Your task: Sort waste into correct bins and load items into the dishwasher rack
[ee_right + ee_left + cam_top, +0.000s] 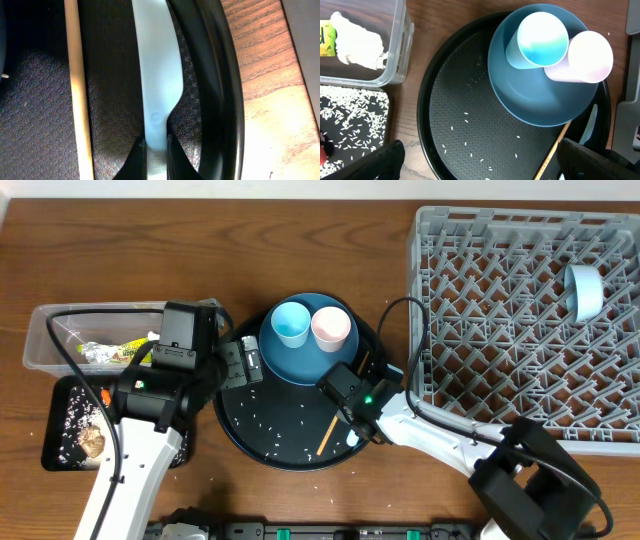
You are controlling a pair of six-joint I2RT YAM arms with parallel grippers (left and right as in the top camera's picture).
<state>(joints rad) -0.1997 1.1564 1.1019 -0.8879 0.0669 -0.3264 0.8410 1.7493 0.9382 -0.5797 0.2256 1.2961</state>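
The right claw (155, 150) pinches the smooth white plastic utensil (156, 75), which lies inside the rim of the textured round black tray (220, 75), beside a thin wooden chopstick (77, 90). The dark-blue plate (290, 365) carries a light-blue cup (291, 322) and a pink cup (331, 328). The clear tub (40, 345) holds a white tissue (357, 42). The left claw (238, 363) gapes wide.

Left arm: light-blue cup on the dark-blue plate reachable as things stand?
Likely yes. The open left pincer hovers beside the large dark-blue plate, and nothing covers the upright light-blue cup. The pink cup crowds its far side, so finger room there looks tight.
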